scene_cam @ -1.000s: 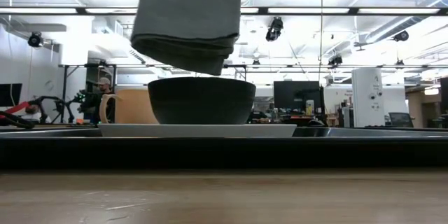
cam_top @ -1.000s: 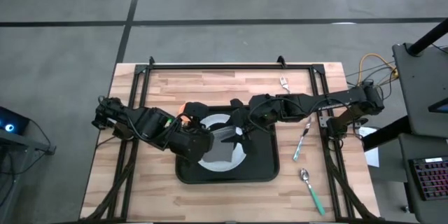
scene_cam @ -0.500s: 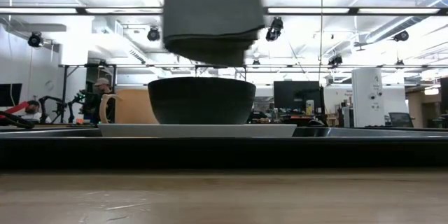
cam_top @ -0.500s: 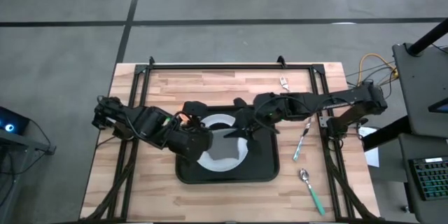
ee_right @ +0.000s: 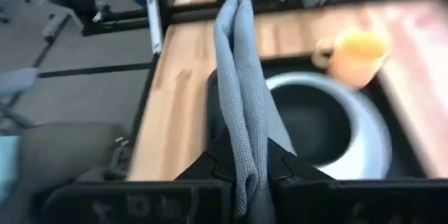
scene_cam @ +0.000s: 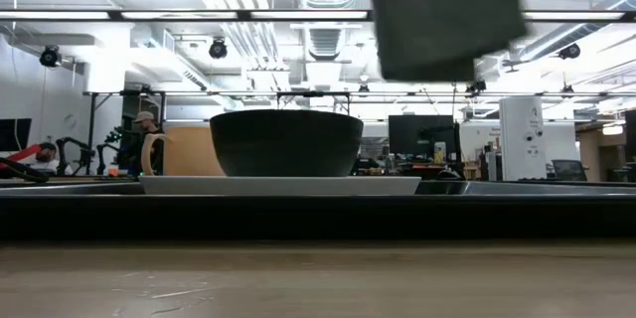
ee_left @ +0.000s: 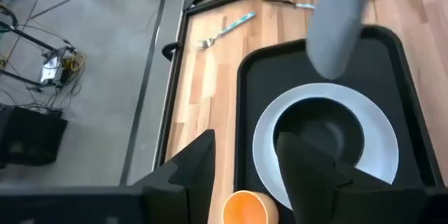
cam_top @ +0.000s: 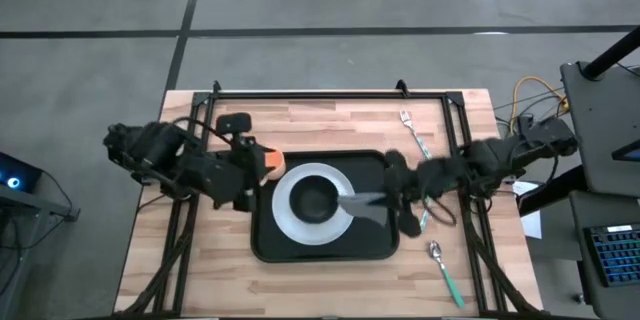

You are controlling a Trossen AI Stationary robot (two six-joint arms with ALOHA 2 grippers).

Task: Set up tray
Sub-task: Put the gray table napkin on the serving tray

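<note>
The black tray lies mid-table and carries a white plate with a dark bowl on it. An orange cup stands at the tray's far left corner. A folded grey napkin hangs over the tray's right half, high above the bowl in the low view; my right gripper is shut on it. My left gripper stands open just left of the cup, fingers apart, holding nothing. My right gripper pinches the folded napkin's end between its two fingers, several layers together. The fingers reach in from the table's right side. The napkin runs on past the fingertips toward the plate, lifted clear of the tray and the bowl.
A fork and a knife lie on the wood right of the tray: the fork at the far right, the knife by the tray's right rim. A spoon with a green handle lies near the front right. A black frame borders the table.
My right gripper has taken hold of the napkin and carried it from above the bowl toward the table's right edge, still clear of the tray. My left gripper has let go of the napkin and drawn back toward the table's left edge, beside the cup.
</note>
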